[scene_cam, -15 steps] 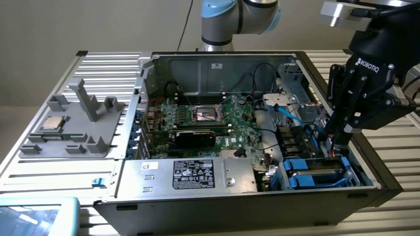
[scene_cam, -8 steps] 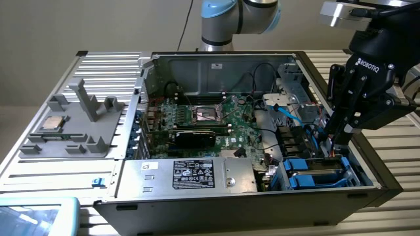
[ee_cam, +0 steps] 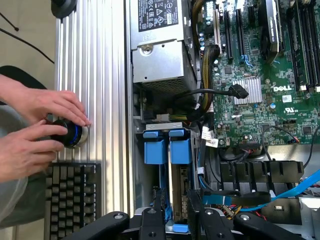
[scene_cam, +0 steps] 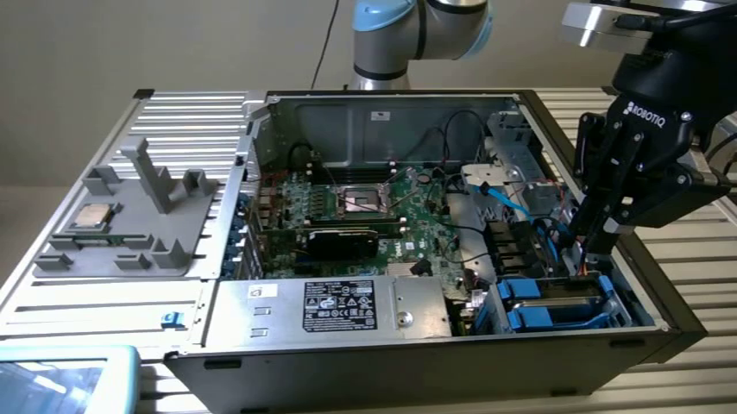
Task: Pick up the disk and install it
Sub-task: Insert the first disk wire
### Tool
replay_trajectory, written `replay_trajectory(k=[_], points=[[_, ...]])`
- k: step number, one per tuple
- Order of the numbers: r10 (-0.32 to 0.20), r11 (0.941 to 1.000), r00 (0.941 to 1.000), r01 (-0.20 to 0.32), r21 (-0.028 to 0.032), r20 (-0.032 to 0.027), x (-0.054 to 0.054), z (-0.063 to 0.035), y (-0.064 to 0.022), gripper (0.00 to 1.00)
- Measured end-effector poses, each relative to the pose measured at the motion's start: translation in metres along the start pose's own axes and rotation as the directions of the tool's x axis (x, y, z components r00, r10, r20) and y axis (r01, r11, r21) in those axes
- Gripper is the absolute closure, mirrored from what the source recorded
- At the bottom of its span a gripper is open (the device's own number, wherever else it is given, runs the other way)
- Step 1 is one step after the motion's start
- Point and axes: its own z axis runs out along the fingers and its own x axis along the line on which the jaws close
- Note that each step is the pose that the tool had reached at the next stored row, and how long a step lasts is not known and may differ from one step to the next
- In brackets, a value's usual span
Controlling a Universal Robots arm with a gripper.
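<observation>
The gripper (scene_cam: 596,246) has its jaws part open above the disk (ee_cam: 172,200), seated in the computer case's (scene_cam: 645,341) corner bay.

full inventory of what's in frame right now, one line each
computer case: one, open, grey-black, on the ribbed table.
motherboard: one, green, inside the case.
power supply: one, silver with black label, at the case's near edge.
disk: one, in blue carrier, in the drive bay at the exterior view's right, under the gripper.
grey tray: one, on the exterior view's left, holding a silver CPU chip.
keyboard: one, dark, beside the case.
black knob: one, blue-lit, under the hands.
person's hands: two.
gripper: one, black, held above the bay.
</observation>
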Motion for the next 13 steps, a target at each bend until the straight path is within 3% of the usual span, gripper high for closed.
replay_trajectory(k=[7,13], points=[[0.0,1.0,1.0,0.0,0.0006,-0.0005,-0.004,-0.0005,0.0038,0.69],[0.0,1.0,1.0,0.0,0.0018,-0.0004,-0.015,-0.003,0.0102,0.69]])
